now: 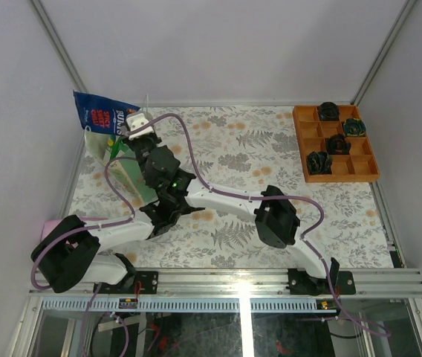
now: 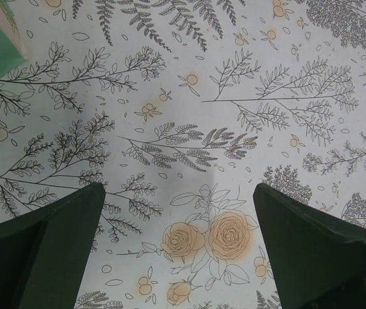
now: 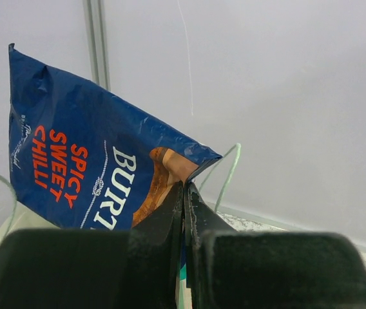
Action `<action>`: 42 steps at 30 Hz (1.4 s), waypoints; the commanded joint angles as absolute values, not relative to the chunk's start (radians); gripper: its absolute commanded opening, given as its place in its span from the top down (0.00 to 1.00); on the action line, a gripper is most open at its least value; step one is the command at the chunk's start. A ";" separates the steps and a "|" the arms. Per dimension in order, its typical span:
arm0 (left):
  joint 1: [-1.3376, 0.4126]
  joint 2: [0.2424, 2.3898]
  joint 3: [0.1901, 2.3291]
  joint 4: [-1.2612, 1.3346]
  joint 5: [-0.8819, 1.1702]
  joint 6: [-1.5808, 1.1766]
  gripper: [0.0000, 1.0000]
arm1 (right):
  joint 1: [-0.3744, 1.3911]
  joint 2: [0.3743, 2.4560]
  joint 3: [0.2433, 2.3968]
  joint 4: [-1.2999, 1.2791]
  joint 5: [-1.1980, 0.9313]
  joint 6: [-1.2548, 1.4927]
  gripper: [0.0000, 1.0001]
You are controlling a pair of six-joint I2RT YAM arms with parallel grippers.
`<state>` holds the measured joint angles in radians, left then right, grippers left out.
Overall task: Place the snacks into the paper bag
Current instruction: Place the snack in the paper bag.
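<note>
R gripper [image 3: 186,193] pinched shut on edge seam of BURTS crisp bag [image 3: 73,167]. Bag sticks out beyond the fingers, w/ paper bag [image 1: 122,172] just under the hand. Prob. light, crinkly, slick foil, crisps fragile: hold seam, not belly. L gripper [image 2: 178,190] wide open, empty.

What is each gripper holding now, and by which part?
Right gripper pinches the blue BURTS crisp bag at one corner; left gripper is open and empty.

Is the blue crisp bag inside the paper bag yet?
Not fully. The crisp bag sticks up above the paper bag, pinched by the right tool.
</note>
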<state>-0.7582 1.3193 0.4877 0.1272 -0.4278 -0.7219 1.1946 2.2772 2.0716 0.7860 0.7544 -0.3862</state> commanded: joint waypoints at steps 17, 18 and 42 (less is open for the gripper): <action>-0.747 1.308 0.504 0.172 -0.451 -0.706 0.00 | 1.167 2.135 1.786 0.881 0.758 -0.258 1.00; -0.748 1.309 0.504 0.172 -0.451 -0.707 0.00 | 1.167 2.120 1.768 0.883 0.755 -0.256 1.00; -0.748 1.273 0.457 0.163 -0.447 -0.731 0.00 | 1.170 2.099 1.848 0.828 0.634 -0.259 1.00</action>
